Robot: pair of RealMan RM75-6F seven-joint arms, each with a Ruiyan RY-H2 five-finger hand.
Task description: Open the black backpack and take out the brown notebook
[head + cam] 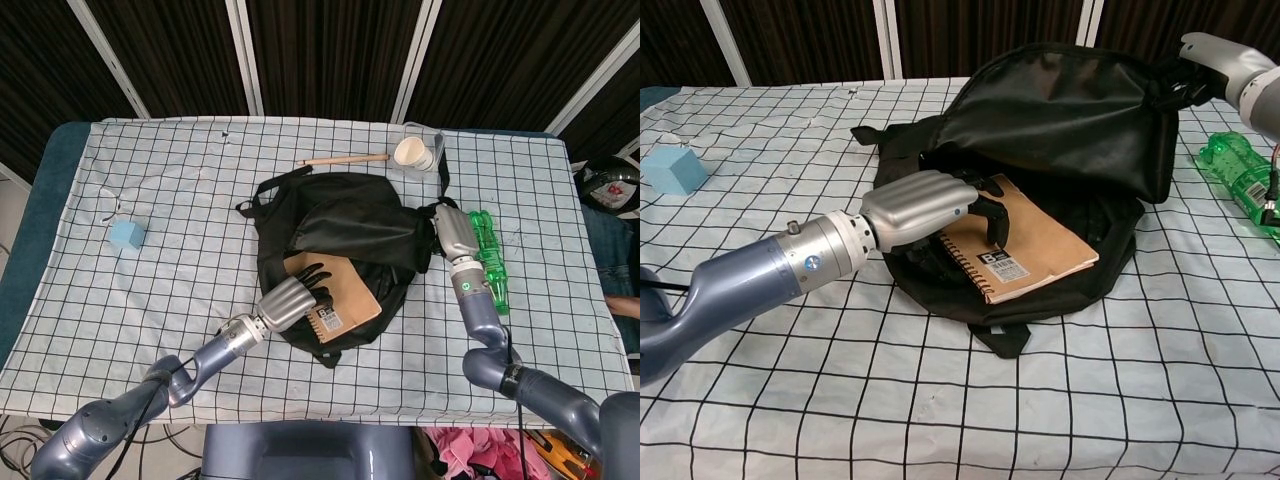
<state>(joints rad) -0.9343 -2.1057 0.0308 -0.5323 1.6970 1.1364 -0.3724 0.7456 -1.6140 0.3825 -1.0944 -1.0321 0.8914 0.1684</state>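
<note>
From the head view, the black backpack (335, 250) lies in the middle of the table (150, 300), which is covered with a checked cloth, and its front flap is folded back toward the far side. The brown notebook (335, 298) lies in the opening, tilted, its near corner just inside the bag's lower edge. The left robot hand (290, 298) rests on the notebook's spiral-bound side, dark fingers spread over the cover; whether it has any real grip on the book I cannot tell from up here. The right robot hand (448, 228) is at the bag's right edge, clutching the lifted flap. Just beside it lies a green plastic bottle (488, 258). Farther back sit a paper cup (413, 153) on its side and a wooden stick (345, 159), and a small blue cube (127, 235) is well off to the left.

From the chest view, the left robot hand (930, 207) lies palm down with its fingers (990, 215) curved onto the notebook (1035, 245) near the spiral binding. The flap of the backpack (1060, 110) stands raised over the book, pinched at its upper right corner by the right robot hand (1210, 60). The bottle (1245, 180) shows at the right edge, the cube (675, 170) at the left.
</note>
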